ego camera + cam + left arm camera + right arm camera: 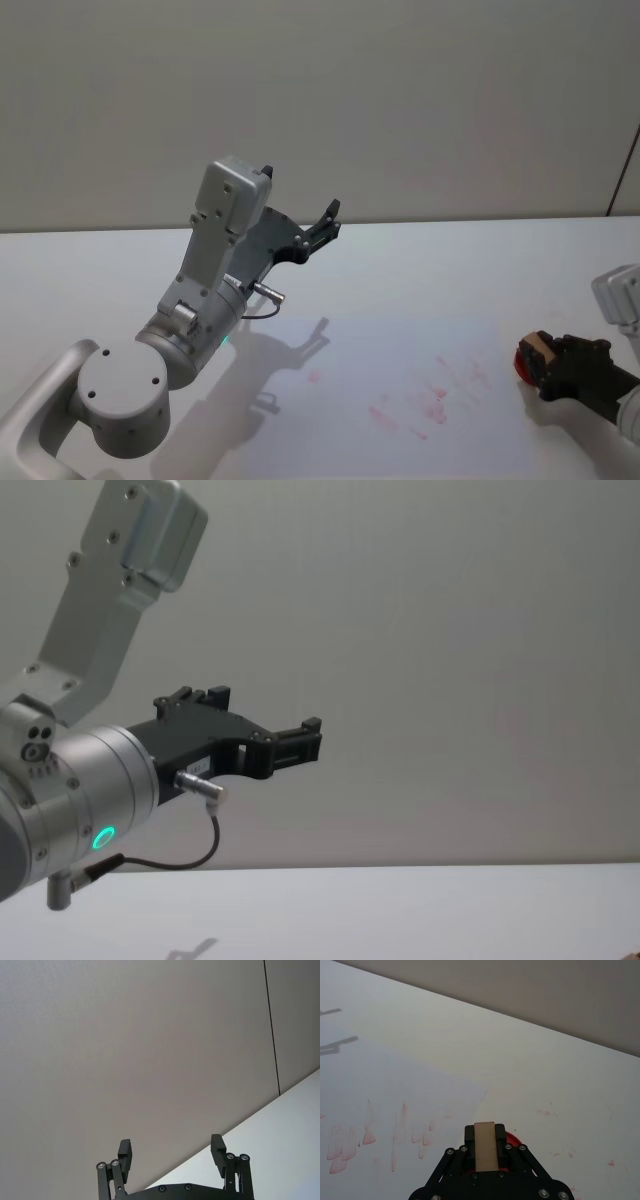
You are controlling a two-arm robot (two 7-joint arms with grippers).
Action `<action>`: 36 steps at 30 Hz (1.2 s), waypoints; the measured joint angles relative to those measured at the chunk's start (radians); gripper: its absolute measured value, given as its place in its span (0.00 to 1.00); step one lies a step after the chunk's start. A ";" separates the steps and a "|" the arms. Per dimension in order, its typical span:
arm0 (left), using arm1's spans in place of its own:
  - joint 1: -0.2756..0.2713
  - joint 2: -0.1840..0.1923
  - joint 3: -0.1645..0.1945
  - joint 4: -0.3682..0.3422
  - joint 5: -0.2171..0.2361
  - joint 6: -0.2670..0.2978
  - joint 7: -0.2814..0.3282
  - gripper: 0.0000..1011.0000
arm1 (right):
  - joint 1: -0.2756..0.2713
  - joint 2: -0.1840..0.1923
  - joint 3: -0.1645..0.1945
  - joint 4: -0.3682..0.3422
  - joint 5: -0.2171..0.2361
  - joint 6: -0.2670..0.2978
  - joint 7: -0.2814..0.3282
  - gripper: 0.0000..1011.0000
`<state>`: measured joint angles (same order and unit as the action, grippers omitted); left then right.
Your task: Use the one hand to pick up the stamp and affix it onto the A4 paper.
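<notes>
At the table's right side, my right gripper (543, 365), the hand, is shut on the stamp (533, 353). The stamp has a pale wooden handle (485, 1146) and a red ink pad under it. It sits low over the table, just past the right edge of the A4 paper (330, 400). The A4 paper (410, 1075) lies flat and carries several faint red prints (432, 398). My left gripper (322, 225) is raised high over the table's back left and stands open and empty, as the left wrist view (171, 1152) and the chest view (300, 745) also show.
The white table (450, 260) runs back to a plain grey wall (400, 100). A few red smudges (547, 1111) mark the bare table right of the paper. The left arm's silver wrist (70, 800) with its green light looms large at the left.
</notes>
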<state>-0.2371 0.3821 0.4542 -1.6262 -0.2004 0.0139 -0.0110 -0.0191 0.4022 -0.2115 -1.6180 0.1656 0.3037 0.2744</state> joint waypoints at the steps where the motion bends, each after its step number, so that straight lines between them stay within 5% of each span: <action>1: 0.000 0.000 0.000 0.000 0.000 0.000 0.000 0.99 | 0.001 -0.001 0.000 0.001 0.000 0.001 -0.002 0.21; 17: 0.000 0.000 0.000 0.000 0.000 0.000 0.000 0.99 | 0.016 -0.015 -0.003 0.015 -0.001 0.007 -0.016 0.23; 36: 0.000 0.000 0.000 0.000 0.000 0.000 0.000 0.99 | 0.028 -0.020 0.002 0.001 0.011 0.015 -0.021 0.82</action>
<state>-0.2372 0.3821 0.4542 -1.6262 -0.2004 0.0138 -0.0109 0.0084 0.3817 -0.2095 -1.6174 0.1767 0.3185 0.2533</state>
